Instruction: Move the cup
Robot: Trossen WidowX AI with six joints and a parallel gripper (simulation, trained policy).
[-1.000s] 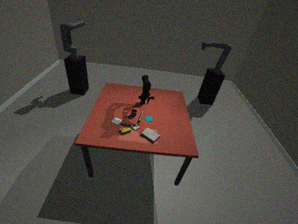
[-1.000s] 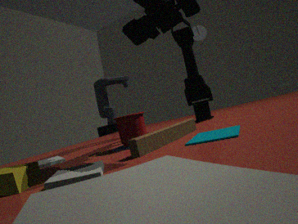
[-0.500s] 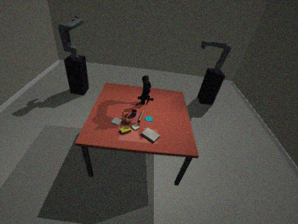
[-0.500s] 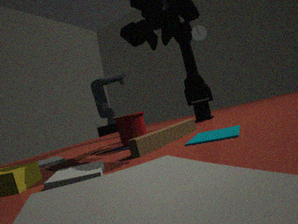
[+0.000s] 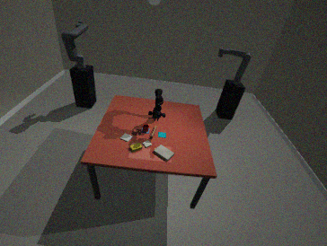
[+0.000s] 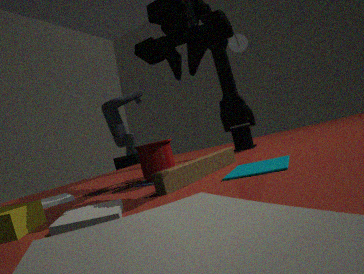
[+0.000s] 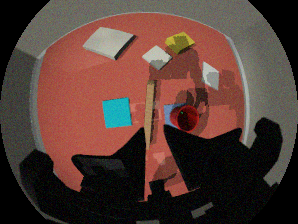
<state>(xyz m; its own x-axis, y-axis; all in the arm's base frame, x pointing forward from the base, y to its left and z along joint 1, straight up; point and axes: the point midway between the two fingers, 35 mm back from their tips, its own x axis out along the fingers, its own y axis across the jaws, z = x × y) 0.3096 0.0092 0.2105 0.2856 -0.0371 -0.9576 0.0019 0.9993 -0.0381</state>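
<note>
A red cup (image 5: 145, 128) (image 6: 157, 159) (image 7: 185, 118) stands upright on the blue pad (image 7: 168, 111), which it mostly hides. Its inside is dark; I cannot make out the marbles clearly. The cyan pad (image 5: 162, 135) (image 6: 260, 167) (image 7: 117, 113) lies bare, on the other side of a wooden bar (image 6: 197, 170) (image 7: 149, 110). My gripper (image 6: 185, 77) (image 7: 154, 129) is partly open and empty, its fingertips a small gap apart. It hangs well above the table, clear of the cup. In the wrist view the cup shows just beyond the right finger.
The wooden bar stands between the two pads. A large pale block (image 5: 163, 153) (image 7: 109, 42), a small white block (image 5: 147, 144) (image 7: 157, 56), a yellow block (image 5: 136, 146) (image 7: 179, 42) and another white piece (image 5: 126, 137) (image 7: 210, 76) lie farther from the arm's base.
</note>
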